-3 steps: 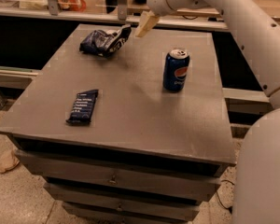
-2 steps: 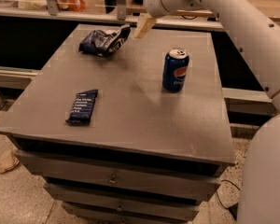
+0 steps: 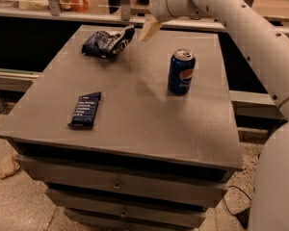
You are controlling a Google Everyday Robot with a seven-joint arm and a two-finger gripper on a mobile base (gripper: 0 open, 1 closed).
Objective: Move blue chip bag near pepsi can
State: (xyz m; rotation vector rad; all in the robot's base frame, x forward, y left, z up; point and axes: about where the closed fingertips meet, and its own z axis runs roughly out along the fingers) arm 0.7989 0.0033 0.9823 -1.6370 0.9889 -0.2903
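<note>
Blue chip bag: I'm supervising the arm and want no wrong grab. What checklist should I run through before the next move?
1. Target located: ok, the blue chip bag lies at the far left corner of the table.
2. Destination ready: ok, the pepsi can stands upright on the right half.
3. Lookalike kept apart: ok, the bar wrapper lies near the front left, away from the bag.
4. Path from bag to can: ok, nothing lies between them.
5. Alignment: not ok, the end effector hangs just right of the bag at the far edge.
6. Bag gripped: not ok, the gripper is open and the bag lies on the table.
</note>
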